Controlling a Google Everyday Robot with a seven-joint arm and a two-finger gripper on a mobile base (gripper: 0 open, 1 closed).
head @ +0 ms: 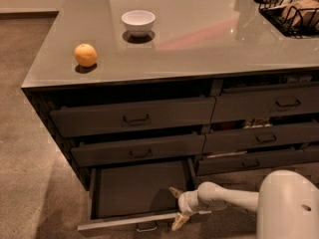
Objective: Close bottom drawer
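Reaching in from the lower right, the white arm [234,199] puts the tool [176,206] right at the right end of the bottom drawer [139,188]. The tool is released, its two pale fingers [175,191] spread wide: one tip points up over the drawer's dark inside, the other drops down in front of the slim front panel [119,223], so the panel's end sits between them. Whether either tip touches the panel, I cannot tell. The drawer sits in the left column, lowest of the three, pulled well out over the floor, its flat floor bare and its small bar handle [146,227] showing at the bottom edge, just left of the tool. Above it, the two taller left drawers stand slightly ajar, and so do the three on the right. Up on the bench [209,44], an orange [85,55] rests near the left edge, a white bowl [138,22] lies further back and to its right, well apart from it, and a black wire basket [291,9] occupies the far right corner.
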